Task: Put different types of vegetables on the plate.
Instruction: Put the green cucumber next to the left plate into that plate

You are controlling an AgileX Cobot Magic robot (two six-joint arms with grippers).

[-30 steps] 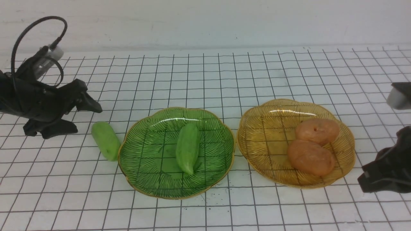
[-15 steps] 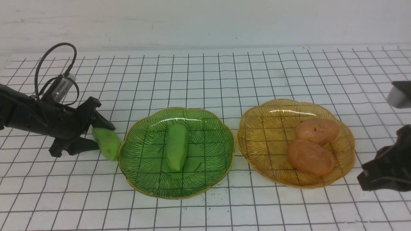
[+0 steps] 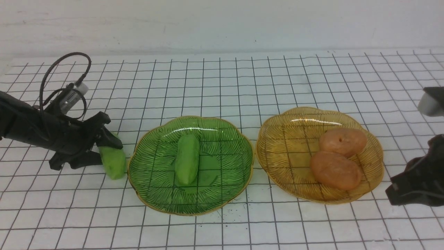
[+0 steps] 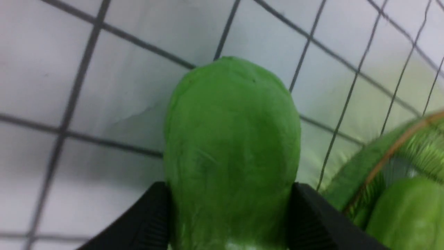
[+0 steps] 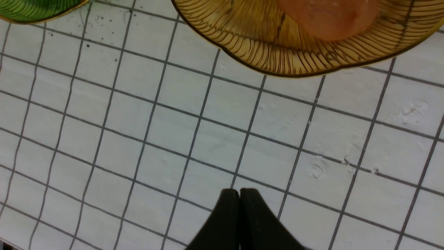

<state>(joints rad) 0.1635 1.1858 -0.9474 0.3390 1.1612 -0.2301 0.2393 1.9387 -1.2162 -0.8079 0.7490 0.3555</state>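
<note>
1. Light-green and smooth, the loose cucumber point(image 3: 112, 161) lies on the gridded white tabletop point(image 3: 222, 86) at the left of the frame, just beside the rim of the green plate point(image 3: 222, 149) and outside it.
2. The left gripper point(image 3: 109, 152) is clenched on this piece. In the left wrist view its black fingers point(image 4: 152, 215) press against both flanks of the cucumber's rear part.
3. The right gripper point(image 5: 239, 192) is closed on nothing, its fingers pressed together above bare tabletop at the lower right, near the amber plate point(image 3: 288, 146).
4. The plated cucumber point(image 3: 187, 159) rests lengthwise near the green plate's centre. The two potatoes, upper potato point(image 3: 342, 141) and lower potato point(image 3: 335, 170), sit touching each other in the amber plate.
5. Handling, as a judgement: the loose cucumber looks light and slightly yielding, with a slick rounded skin, so it could squirt out of a grip taken near its tapered end. A hold across its thick middle seems safer than the present rearward one.
6. One second ago the left gripper stood spread and apart from the loose cucumber, further up and left. It has since closed in and taken hold.
7. The plated cucumber has meanwhile rolled from right of the plate's centre toward the middle. The potatoes and right gripper are unchanged.
</note>
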